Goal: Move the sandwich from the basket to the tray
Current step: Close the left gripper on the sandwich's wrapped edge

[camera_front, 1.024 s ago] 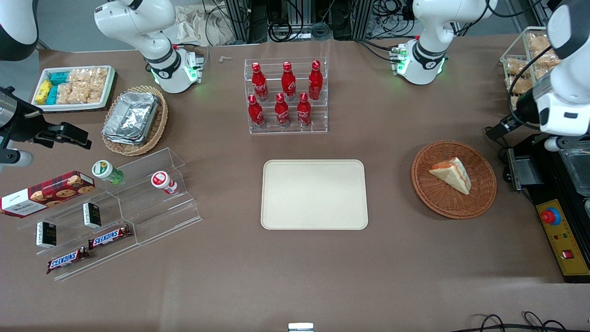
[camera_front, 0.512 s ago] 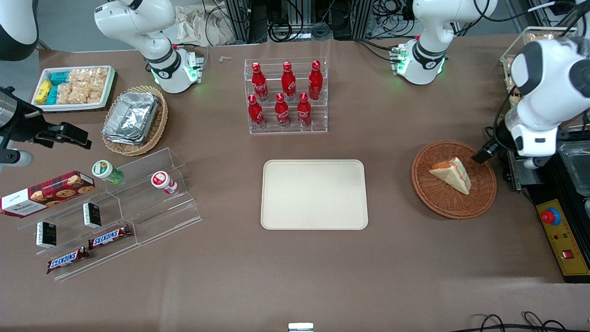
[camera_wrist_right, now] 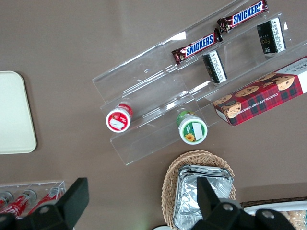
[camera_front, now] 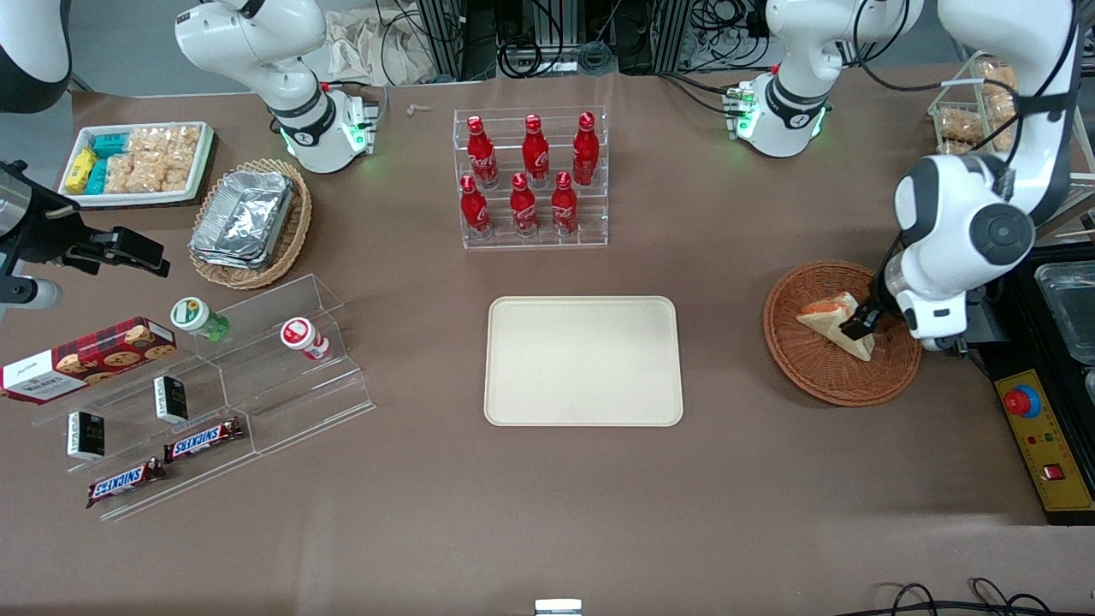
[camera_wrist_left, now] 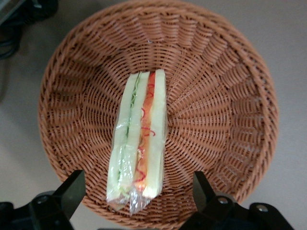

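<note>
The gripper (camera_wrist_left: 136, 201) had swung in over the basket (camera_front: 821, 376), spread wide astride the sandwich (camera_wrist_left: 139, 139), ready to descend.

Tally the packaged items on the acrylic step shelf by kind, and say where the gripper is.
Snickers bars: 2
Small black boxes: 2
Capped cups: 2
Walkers cookie box: 1
Total: 7
Gripper: open, above the sandwich in the basket.
</note>
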`<state>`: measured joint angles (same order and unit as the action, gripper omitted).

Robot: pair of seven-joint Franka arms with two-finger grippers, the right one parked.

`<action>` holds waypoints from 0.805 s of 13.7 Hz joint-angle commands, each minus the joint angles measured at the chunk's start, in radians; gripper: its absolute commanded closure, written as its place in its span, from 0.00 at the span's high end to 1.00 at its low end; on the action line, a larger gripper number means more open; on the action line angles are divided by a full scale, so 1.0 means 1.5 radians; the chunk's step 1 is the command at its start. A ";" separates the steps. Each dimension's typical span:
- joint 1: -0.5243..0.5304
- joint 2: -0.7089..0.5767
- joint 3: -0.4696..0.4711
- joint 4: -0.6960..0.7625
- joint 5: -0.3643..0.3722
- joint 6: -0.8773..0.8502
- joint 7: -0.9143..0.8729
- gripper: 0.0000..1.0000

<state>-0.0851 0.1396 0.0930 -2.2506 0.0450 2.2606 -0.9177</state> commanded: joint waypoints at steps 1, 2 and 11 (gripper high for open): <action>-0.006 0.025 -0.001 0.002 0.002 0.014 -0.024 1.00; -0.007 0.038 -0.001 0.001 0.002 0.015 -0.024 1.00; -0.008 0.097 0.000 0.009 0.002 0.034 -0.033 0.39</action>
<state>-0.0911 0.2641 0.0927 -2.2475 0.0449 2.2820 -0.9244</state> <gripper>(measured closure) 0.044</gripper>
